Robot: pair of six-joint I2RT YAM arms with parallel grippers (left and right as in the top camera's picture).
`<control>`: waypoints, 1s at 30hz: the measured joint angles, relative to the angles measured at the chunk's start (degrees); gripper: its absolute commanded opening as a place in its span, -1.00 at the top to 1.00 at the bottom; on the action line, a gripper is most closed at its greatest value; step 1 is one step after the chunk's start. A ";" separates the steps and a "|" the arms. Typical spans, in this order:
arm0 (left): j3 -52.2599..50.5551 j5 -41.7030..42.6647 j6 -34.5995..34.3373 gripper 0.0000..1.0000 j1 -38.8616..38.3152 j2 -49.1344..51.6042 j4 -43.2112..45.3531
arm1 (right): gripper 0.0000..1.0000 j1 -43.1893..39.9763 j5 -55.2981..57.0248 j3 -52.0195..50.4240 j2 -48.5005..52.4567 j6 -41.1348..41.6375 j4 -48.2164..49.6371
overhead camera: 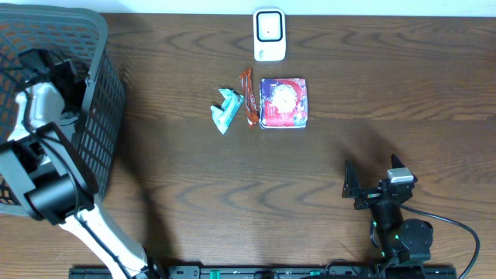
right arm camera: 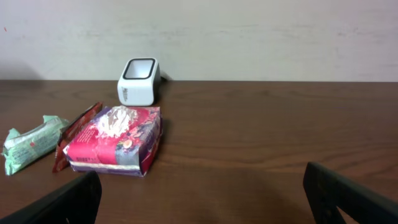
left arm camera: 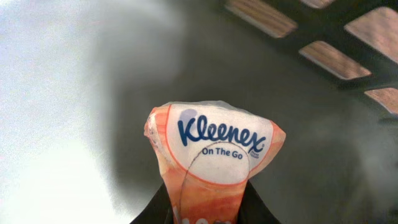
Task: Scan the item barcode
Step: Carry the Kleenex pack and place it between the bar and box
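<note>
In the left wrist view an orange and white Kleenex tissue pack (left arm camera: pixel 217 149) stands up between the dark fingers of my left gripper (left arm camera: pixel 208 214), which is shut on its lower end. Seen from overhead, that gripper (overhead camera: pixel 66 77) reaches down inside the black basket (overhead camera: pixel 108 93) at the left. The white barcode scanner (overhead camera: pixel 270 35) (right arm camera: pixel 139 81) stands at the far middle of the table. My right gripper (overhead camera: pixel 374 184) (right arm camera: pixel 205 205) hovers open and holds nothing near the front right.
A red and purple box (overhead camera: pixel 284 102) (right arm camera: pixel 115 140), a thin orange-red packet (overhead camera: pixel 248 96) (right arm camera: pixel 78 134) and a teal packet (overhead camera: pixel 227 110) (right arm camera: pixel 31 143) lie side by side just in front of the scanner. The basket's lattice wall (left arm camera: pixel 323 37) rises close behind the tissue pack.
</note>
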 measured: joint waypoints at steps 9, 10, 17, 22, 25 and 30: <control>-1.14 -0.37 -6.80 0.86 1.79 -21.31 0.28 | -0.99 0.00 0.00 -0.02 0.00 0.00 0.00; -1.05 -0.35 -8.59 0.85 1.79 -24.04 0.39 | -0.98 0.00 0.00 0.00 0.00 0.00 0.00; -1.05 3.34 -23.21 0.86 1.70 -37.13 1.14 | -0.98 0.00 0.00 -0.02 0.00 0.00 0.02; -1.05 8.92 -30.93 0.86 -1.79 -45.48 3.82 | -0.99 0.00 0.00 -0.02 0.00 0.00 0.00; -1.03 10.75 -33.59 0.86 -8.96 -48.72 3.89 | -0.98 0.00 0.00 0.00 0.00 0.00 0.00; -1.03 12.35 -31.82 0.86 -23.93 -46.88 2.47 | -0.99 0.00 0.00 0.00 0.00 0.00 0.00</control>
